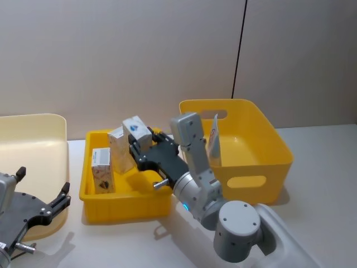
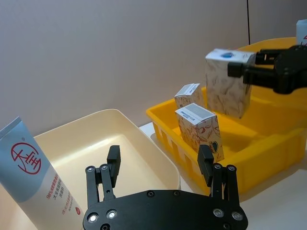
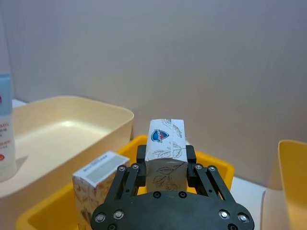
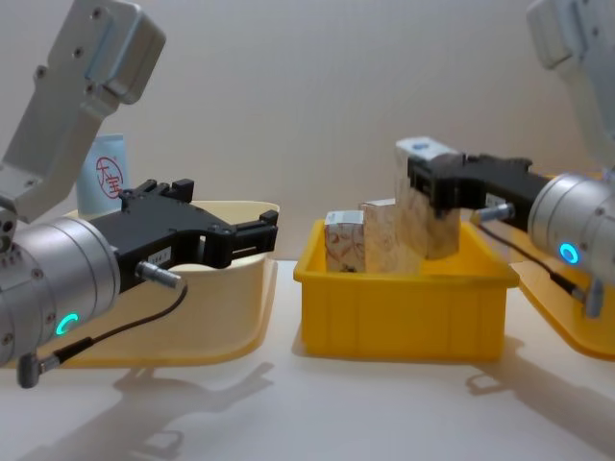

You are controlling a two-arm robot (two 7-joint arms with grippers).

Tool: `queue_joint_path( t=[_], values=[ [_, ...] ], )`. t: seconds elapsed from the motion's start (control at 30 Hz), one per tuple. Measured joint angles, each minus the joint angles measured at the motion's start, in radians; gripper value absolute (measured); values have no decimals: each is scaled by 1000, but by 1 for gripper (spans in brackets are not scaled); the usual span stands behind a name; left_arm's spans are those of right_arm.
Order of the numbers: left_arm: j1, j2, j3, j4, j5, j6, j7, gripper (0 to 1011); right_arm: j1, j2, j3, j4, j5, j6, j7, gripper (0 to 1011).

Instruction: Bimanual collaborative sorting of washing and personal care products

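Observation:
My right gripper (image 1: 143, 140) is shut on a small white carton (image 1: 135, 127) and holds it upright just above the shallow yellow tray (image 1: 125, 204). The right wrist view shows that carton (image 3: 165, 146) pinched between the fingers (image 3: 142, 155). Two more cartons (image 1: 102, 170) (image 1: 119, 147) stand in the tray. My left gripper (image 1: 47, 207) hangs open by the near edge of the cream bin (image 1: 33, 125), nothing between its fingers (image 2: 113, 160). A light-blue tube (image 2: 29, 175) with a red logo stands in that cream bin. Another tube (image 1: 213, 139) leans in the deep yellow bin (image 1: 245, 181).
The three bins stand in a row: cream on the left, shallow tray in the middle, deep yellow bin on the right. A plain wall (image 1: 139, 50) rises behind them. Bare table (image 1: 329, 184) lies to the right and in front of the bins.

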Motion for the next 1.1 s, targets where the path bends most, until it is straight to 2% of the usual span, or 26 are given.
queue_joint_path(
  t=[0.3,0.5,0.73,1.1],
  values=[
    [0,0,0,0,0,0,0,1003,-9,7,27,-40,17,-95,20,444],
    [0,0,0,0,0,0,0,1003,-19,10,59,-84,24,-164,22,444],
    [0,0,0,0,0,0,0,1003,-36,13,96,-136,16,-208,-6,444],
    [0,0,0,0,0,0,0,1003,-79,20,155,-219,-20,-231,-68,444]
  ],
)
